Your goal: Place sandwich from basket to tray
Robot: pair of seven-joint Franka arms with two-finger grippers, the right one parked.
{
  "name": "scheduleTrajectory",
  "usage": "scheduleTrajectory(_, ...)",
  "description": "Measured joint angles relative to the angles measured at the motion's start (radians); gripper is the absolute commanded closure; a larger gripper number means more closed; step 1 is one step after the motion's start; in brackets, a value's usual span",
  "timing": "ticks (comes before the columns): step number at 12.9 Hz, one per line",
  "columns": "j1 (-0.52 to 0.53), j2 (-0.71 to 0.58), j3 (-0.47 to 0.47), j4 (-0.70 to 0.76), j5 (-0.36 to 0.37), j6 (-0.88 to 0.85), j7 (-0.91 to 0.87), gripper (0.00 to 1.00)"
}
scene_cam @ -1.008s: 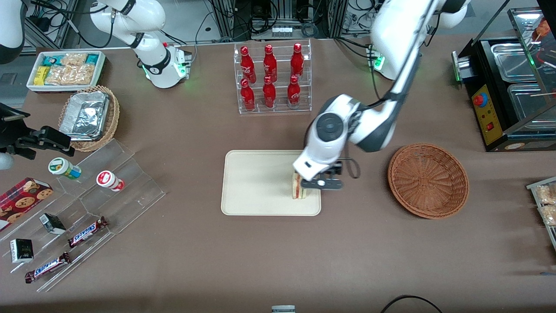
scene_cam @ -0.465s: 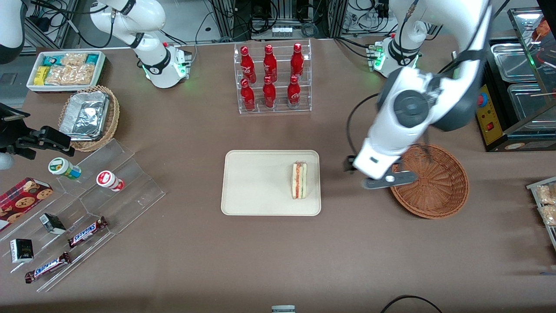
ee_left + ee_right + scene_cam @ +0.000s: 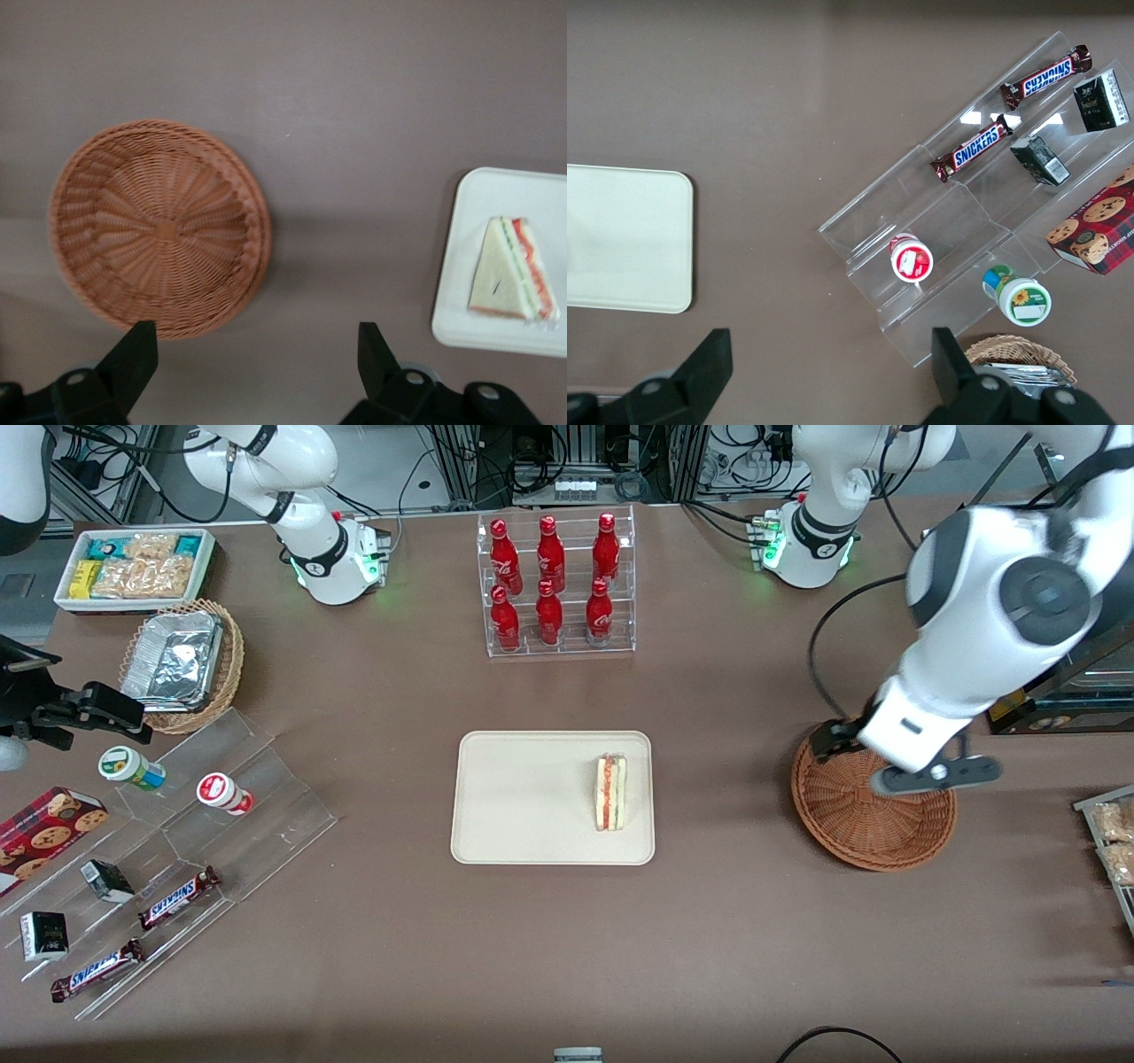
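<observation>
Sandwich point(image 3: 610, 793) stands on its edge on the tray point(image 3: 523, 797), close to the rim toward the working arm's end, so the job looks done. Gripper point(image 3: 257, 372) hangs above the basket point(image 3: 873, 815), fingers point(image 3: 133, 359) spread wide w/ nothing between them; basket is bare. Main risk: the wedge tips over, being upright and narrow, e.g. if the tray or table gets bumped.

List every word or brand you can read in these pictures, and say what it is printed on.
"SNICKERS": on both chocolate bars on the clear stepped stand.
Red bottles: white script too small to read.
Cookie box, small cups: unreadable.
Sandwich, tray, basket, gripper: no text.
</observation>
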Motion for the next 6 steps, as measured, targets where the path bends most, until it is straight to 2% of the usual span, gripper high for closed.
scheduleTrajectory(6,0.109,-0.141,0.003,-0.021,0.001,-0.081,0.074,0.00)
